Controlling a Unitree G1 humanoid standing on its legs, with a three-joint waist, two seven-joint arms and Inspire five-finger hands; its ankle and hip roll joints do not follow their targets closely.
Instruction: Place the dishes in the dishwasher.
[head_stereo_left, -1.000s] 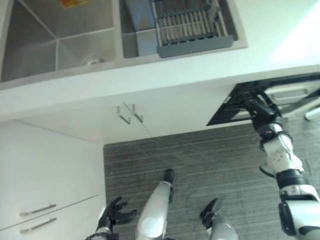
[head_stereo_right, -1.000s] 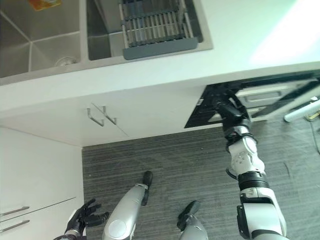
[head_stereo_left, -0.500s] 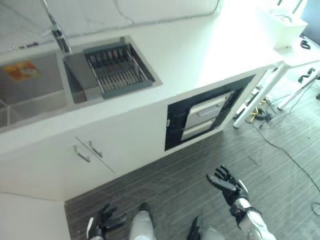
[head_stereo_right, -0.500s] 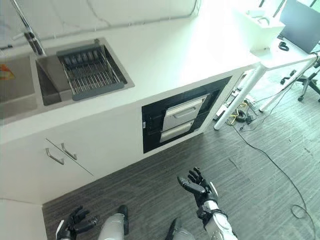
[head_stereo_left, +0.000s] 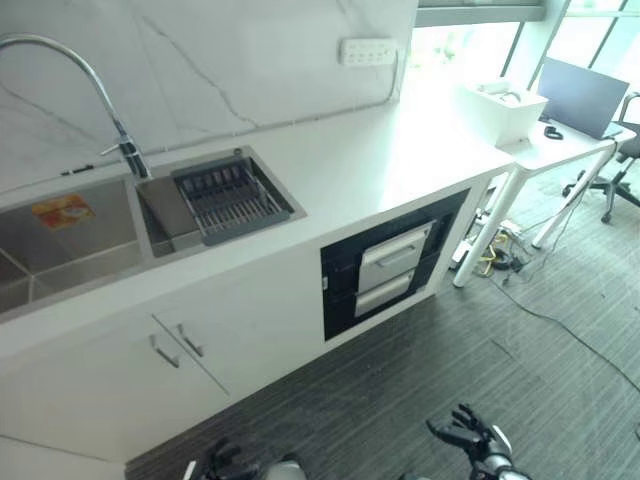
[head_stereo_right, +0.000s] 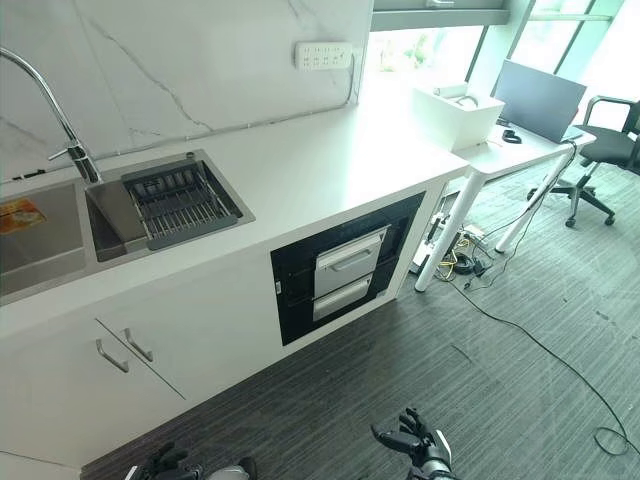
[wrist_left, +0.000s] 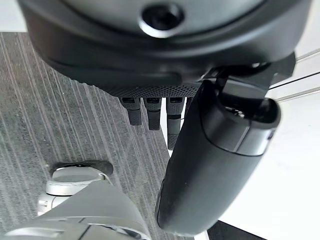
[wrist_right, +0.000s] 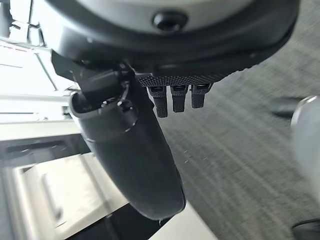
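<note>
Head camera looks down on a white kitchen desk (head_stereo_left: 400, 160) with a marble back wall. The dishwasher (head_stereo_left: 395, 265), a black-framed unit with two white drawer fronts, sits closed in the desk front at roughly 3 o'clock of view centre. No dishes can be made out; the sink (head_stereo_left: 70, 245) at 9 o'clock holds an orange item (head_stereo_left: 62, 211) I cannot identify, and the smaller basin beside it carries a dark drying rack (head_stereo_left: 230, 200). A curved tap (head_stereo_left: 95, 85) stands just behind the sink. White cupboard doors with metal handles (head_stereo_left: 175, 345) lie below, at 7 o'clock.

Right robot hand (head_stereo_left: 468, 435) shows low at 5 o'clock above the grey striped floor (head_stereo_left: 400, 390), well apart from the dishwasher, fingers spread and released, grasping nothing; its wrist view shows the thumb (wrist_right: 130, 155) standing out and fingers (wrist_right: 172, 97) straight over the floor. Left robot hand (head_stereo_right: 165, 465) sits at 7 o'clock by the bottom edge, also released and empty; its wrist view shows straight fingers (wrist_left: 152, 112).

A side table (head_stereo_right: 520, 145) with a white bin (head_stereo_right: 455, 110) stands at 2 o'clock.
</note>
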